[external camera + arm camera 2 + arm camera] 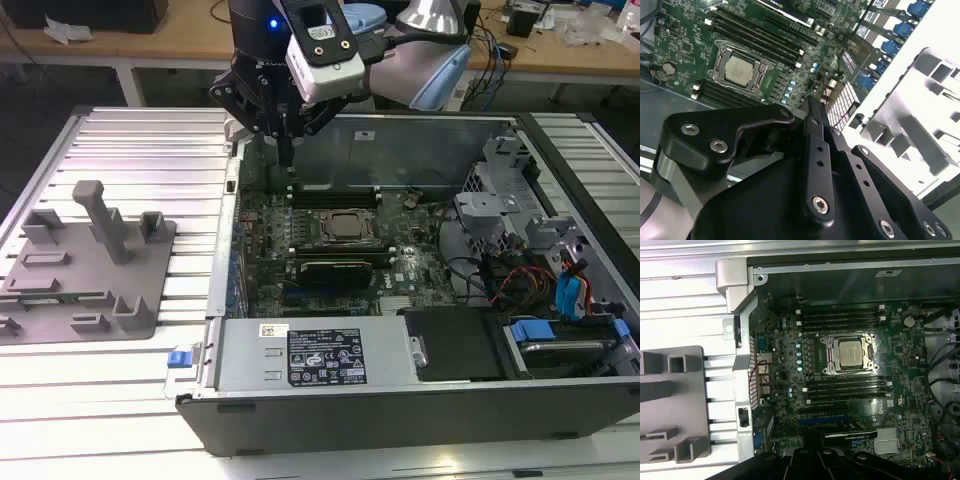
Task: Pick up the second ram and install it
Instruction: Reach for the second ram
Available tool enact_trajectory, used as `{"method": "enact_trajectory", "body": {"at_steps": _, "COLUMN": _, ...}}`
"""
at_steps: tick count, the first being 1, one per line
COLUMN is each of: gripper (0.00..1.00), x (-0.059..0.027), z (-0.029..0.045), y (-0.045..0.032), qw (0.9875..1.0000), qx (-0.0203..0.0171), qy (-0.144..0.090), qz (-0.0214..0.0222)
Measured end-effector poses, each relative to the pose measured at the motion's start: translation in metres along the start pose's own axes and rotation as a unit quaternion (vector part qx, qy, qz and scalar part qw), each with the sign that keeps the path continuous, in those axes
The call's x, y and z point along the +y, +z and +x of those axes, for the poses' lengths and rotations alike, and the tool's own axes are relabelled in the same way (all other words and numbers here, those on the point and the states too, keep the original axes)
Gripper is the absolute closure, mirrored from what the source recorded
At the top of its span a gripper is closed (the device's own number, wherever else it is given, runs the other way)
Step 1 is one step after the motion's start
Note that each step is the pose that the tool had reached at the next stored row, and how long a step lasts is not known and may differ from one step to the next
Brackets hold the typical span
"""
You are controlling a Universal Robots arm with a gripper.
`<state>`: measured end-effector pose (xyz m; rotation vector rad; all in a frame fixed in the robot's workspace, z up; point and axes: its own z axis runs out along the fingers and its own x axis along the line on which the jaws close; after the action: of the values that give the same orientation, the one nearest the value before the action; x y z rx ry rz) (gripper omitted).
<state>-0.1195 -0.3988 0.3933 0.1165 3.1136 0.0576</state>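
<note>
Gripper hangs over the open case, at its back corner on the exterior view's left. Fingers are pressed together into one thin tip, nothing pinched that I can make out. The tip is just above the end of the slot bank between the processor and the case's back wall.

Second ram: my read is it's the long narrow stick standing in that bank, under the tip. Can't tell it from its neighbours for sure.

Handling, my judgement: light, stiff, thin board that is brittle if twisted. Keep off the chips and the contact edge. Hold it by the long top edge or the short ends, upright, with force straight down only.

Around:
- Black card is on the processor's other side, near the second slot bank.
- Cables are toward the exterior view's right, well apart.
- Gray fixture is on the table near its edge on the exterior view's left.

The case's corner wall is tight beside the gripper body, the closest snag I see.
</note>
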Motion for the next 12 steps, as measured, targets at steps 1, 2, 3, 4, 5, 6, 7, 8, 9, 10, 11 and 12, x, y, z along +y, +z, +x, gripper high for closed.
{"method": "enact_trajectory", "body": {"at_steps": 1, "gripper": 0.92, "x": 0.0000, "z": 0.0000, "y": 0.0000, "qw": 1.0000, "qx": 0.0000, "qy": 0.000, "qz": 0.0001}}
{"method": "enact_trajectory", "body": {"at_steps": 2, "gripper": 0.92, "x": 0.0000, "z": 0.0000, "y": 0.0000, "qw": 1.0000, "qx": 0.0000, "qy": 0.000, "qz": 0.0001}}
{"method": "enact_trajectory", "body": {"at_steps": 3, "gripper": 0.92, "x": 0.0000, "z": 0.0000, "y": 0.0000, "qw": 1.0000, "qx": 0.0000, "qy": 0.000, "qz": 0.0001}}
{"method": "enact_trajectory", "body": {"at_steps": 4, "gripper": 0.92, "x": 0.0000, "z": -0.0001, "y": 0.0000, "qw": 1.0000, "qx": 0.0000, "qy": 0.000, "qz": 0.0001}}
{"method": "enact_trajectory", "body": {"at_steps": 5, "gripper": 0.92, "x": 0.0000, "z": -0.0001, "y": 0.0000, "qw": 1.0000, "qx": 0.0000, "qy": 0.000, "qz": 0.0001}}
{"method": "enact_trajectory", "body": {"at_steps": 6, "gripper": 0.92, "x": 0.0000, "z": -0.0001, "y": 0.0000, "qw": 1.0000, "qx": 0.0000, "qy": 0.000, "qz": 0.0001}}
{"method": "enact_trajectory", "body": {"at_steps": 7, "gripper": 0.92, "x": 0.0000, "z": -0.0001, "y": 0.0000, "qw": 1.0000, "qx": 0.0000, "qy": 0.000, "qz": 0.0001}}
{"method": "enact_trajectory", "body": {"at_steps": 8, "gripper": 0.92, "x": 0.0000, "z": -0.0001, "y": 0.0000, "qw": 1.0000, "qx": 0.0000, "qy": 0.000, "qz": 0.0001}}
{"method": "enact_trajectory", "body": {"at_steps": 9, "gripper": 0.92, "x": 0.0000, "z": 0.0005, "y": 0.0000, "qw": 1.0000, "qx": 0.0000, "qy": 0.000, "qz": 0.0001}}
{"method": "enact_trajectory", "body": {"at_steps": 10, "gripper": 0.92, "x": -0.0002, "z": 0.0022, "y": 0.0000, "qw": 1.0000, "qx": 0.0000, "qy": 0.000, "qz": 0.0001}}
{"method": "enact_trajectory", "body": {"at_steps": 11, "gripper": 0.92, "x": -0.0003, "z": 0.0044, "y": -0.0001, "qw": 1.0000, "qx": 0.0000, "qy": 0.000, "qz": 0.0001}}
{"method": "enact_trajectory", "body": {"at_steps": 12, "gripper": 0.92, "x": -0.0004, "z": 0.0058, "y": -0.0002, "qw": 1.0000, "qx": 0.0000, "qy": 0.000, "qz": 0.0001}}
